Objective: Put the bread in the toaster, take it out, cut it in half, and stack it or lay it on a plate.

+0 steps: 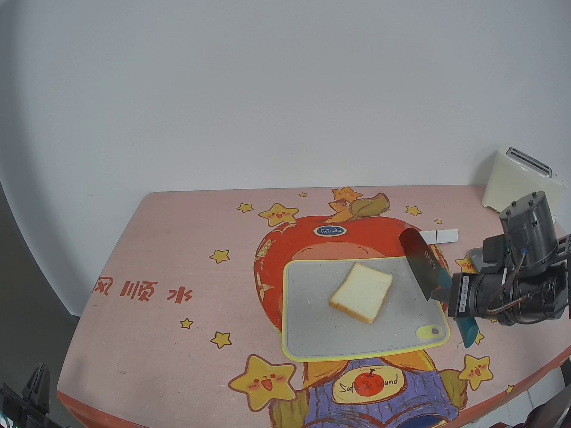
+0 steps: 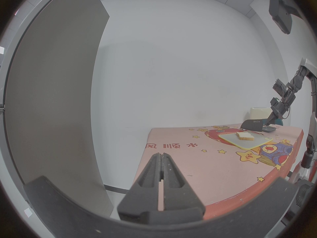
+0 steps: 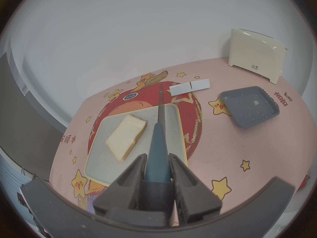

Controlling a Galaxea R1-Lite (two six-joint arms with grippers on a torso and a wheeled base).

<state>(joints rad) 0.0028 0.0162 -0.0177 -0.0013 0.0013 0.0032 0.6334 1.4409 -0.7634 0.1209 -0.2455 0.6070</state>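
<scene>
The bread [image 1: 361, 292] lies flat and uncut on the cutting board [image 1: 315, 328] near the middle of the bench [image 1: 166, 239]. Its longer side slants from the board's far right toward its near left. The right end effector [image 1: 457, 297] pinches the knife [image 1: 423, 261] by its handle at the board's right edge, with the blade apart from the slice, which lies to its left. The left end effector [image 2: 161, 179], pressed together, hangs off the bench's near left corner, so the right arm is nearer. The cut likely needs a leftward shift first.
</scene>
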